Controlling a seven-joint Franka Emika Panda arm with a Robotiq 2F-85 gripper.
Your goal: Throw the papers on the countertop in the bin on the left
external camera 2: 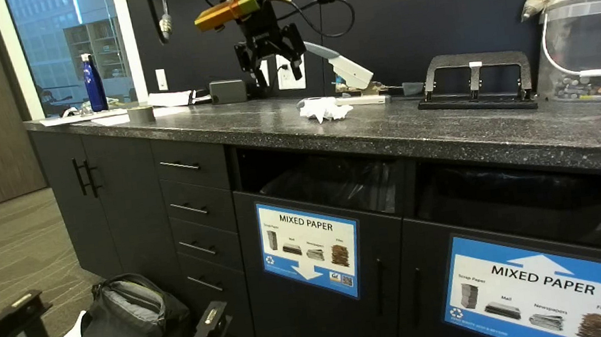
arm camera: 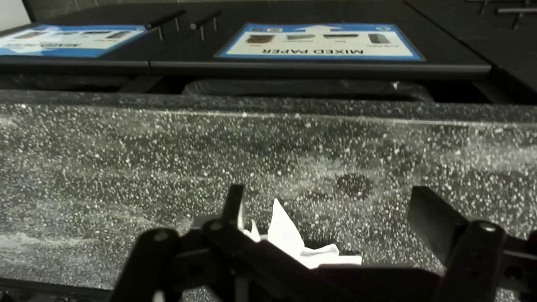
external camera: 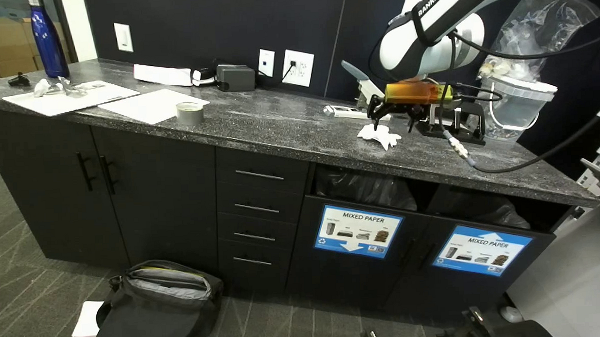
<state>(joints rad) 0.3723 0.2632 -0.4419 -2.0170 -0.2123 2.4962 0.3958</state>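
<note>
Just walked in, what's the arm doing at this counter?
The Franka arm looks set to bin some scrap. Its gripper is open and empty, above the countertop, near the crumpled paper, which lies on that surface, not yet picked up. The likely destination is the bin under the countertop, the left of two in both exterior views, with a MIXED PAPER label below its opening.

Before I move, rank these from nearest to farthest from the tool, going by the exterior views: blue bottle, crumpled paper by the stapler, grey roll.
From the tool, in both exterior views:
1. Crumpled paper: lower down, beside the stapler.
2. Grey roll: toward picture left, near the front edge of the countertop.
3. Blue bottle: farther toward picture left, standing upright.
</note>
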